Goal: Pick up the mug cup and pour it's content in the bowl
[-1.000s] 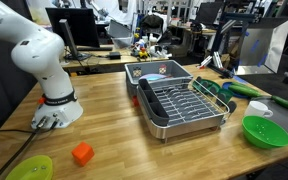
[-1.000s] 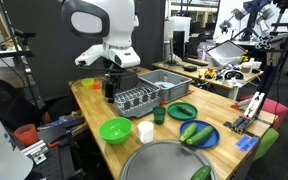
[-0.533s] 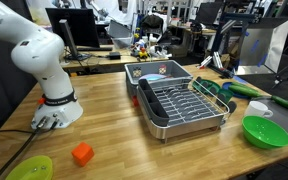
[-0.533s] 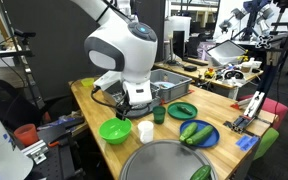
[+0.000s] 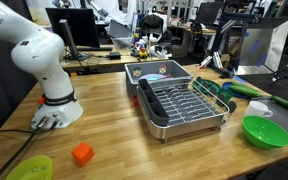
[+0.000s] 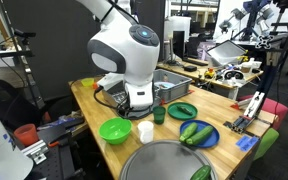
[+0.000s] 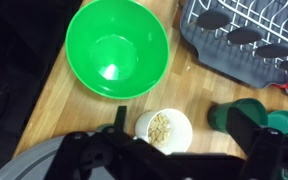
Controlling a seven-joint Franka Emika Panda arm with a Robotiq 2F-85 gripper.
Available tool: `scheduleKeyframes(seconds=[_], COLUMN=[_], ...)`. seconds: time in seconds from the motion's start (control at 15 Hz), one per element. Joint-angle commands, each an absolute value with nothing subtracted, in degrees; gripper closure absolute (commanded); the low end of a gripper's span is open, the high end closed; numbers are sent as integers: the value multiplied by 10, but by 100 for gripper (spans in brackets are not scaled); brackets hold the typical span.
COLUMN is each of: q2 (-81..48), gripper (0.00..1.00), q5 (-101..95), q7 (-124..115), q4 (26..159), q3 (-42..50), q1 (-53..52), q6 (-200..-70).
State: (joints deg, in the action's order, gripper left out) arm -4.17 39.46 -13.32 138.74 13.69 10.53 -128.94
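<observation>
The mug cup (image 7: 164, 128), small and white, stands upright on the wooden table (image 7: 59, 110) just beside the bowl (image 7: 115, 46), off its rim on the side nearer the gripper in the wrist view. The cup holds a shallow heap of small pale tan pieces. The bowl is bright green and wide, and its inside shows only bare green plastic. Both exterior views show the pair apart but close: cup (image 5: 261, 108) behind bowl (image 5: 266, 131) in one, cup (image 6: 146, 130) next to bowl (image 6: 115, 130) in the other.

The gripper (image 7: 176, 122) hangs above the cup with its jaws spread wide and nothing between them gripped. One dark finger (image 7: 119, 118) sits at the cup's bowl-facing side. The opposite finger stands clear of the cup, over a dark green cup (image 7: 246, 112) that lies beyond the mug from the bowl.

Past the bowl's rim, the corner of a dish rack (image 7: 246, 40) shows wire slats over a dark tray. In an exterior view, a blue plate (image 6: 196, 133) carrying long green vegetables lies beyond the white cup from the bowl, with a green plate (image 6: 182, 110) behind it. The arm (image 6: 129, 55) bends over the rack. Far from the bowl, at the table's opposite end, rest an orange block (image 5: 82, 154) and a lime-green dish (image 5: 29, 168).
</observation>
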Motion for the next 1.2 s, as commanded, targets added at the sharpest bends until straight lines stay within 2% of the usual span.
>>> scheduleKeyframes(seconds=[0.0, 0.73, 1.13], q2=[-66, -185, -185], gripper=[0, 0, 0], q5=[461, 683, 684], q7=[-132, -178, -175], q4=[1374, 1368, 1372], q3=[137, 172, 178], q1=[125, 184, 175], q6=[-1285, -1241, -1255])
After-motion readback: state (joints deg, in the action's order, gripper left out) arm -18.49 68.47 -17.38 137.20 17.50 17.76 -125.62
